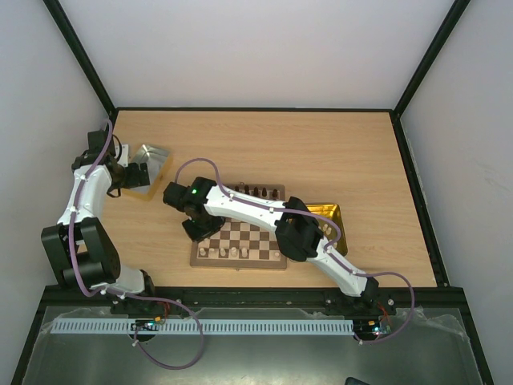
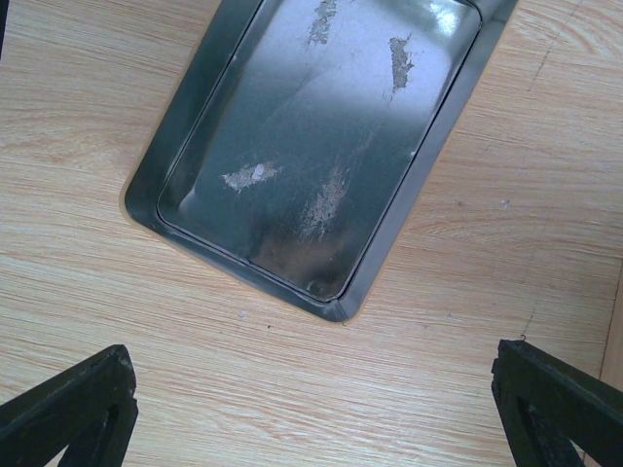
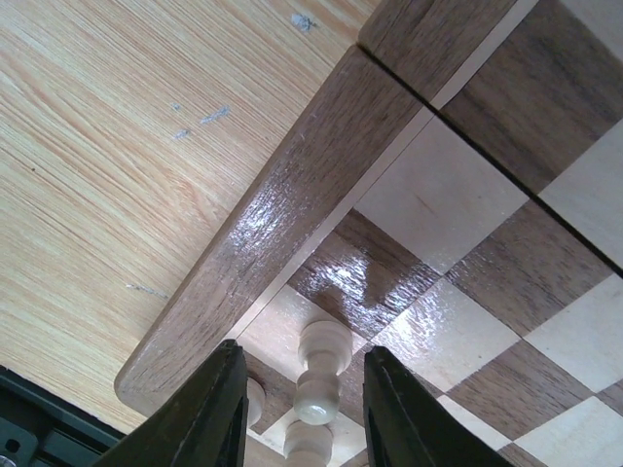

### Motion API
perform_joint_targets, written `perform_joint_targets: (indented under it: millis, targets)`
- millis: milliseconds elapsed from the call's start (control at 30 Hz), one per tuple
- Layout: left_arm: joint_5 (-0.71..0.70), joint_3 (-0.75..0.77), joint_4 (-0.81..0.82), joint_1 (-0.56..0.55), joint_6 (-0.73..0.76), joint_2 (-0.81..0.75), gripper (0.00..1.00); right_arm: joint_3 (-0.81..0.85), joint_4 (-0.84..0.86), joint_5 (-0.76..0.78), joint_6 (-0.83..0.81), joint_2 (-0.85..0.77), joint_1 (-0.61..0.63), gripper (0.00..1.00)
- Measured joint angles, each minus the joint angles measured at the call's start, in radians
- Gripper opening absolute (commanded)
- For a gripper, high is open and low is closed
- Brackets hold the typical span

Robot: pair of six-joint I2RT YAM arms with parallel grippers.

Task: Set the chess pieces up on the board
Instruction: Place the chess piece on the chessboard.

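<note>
Top view: the right gripper (image 1: 199,227) reaches across the board (image 1: 240,262) to its near left corner. The left gripper (image 1: 135,178) waits over a silver tray (image 1: 156,160).
Left wrist: jaws spread wide, holding nothing.
Right wrist: jaws straddle a cream piece (image 3: 321,375) at the corner with gaps showing, probably placing it.

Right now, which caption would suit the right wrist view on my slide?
Right gripper open around a cream chess piece standing near the corner of the board.

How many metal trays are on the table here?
2. A silver tray lies on the left of the table; a gold tray sits right of the board, partly hidden.
</note>
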Motion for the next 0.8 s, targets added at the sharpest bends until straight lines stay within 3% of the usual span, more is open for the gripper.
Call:
perform_joint_targets:
  millis: [800]
  targets:
    - [0.007, 0.0, 0.0, 0.0, 0.0, 0.0, 0.99, -0.005, 0.006, -0.063, 0.0, 0.0, 0.0, 0.28]
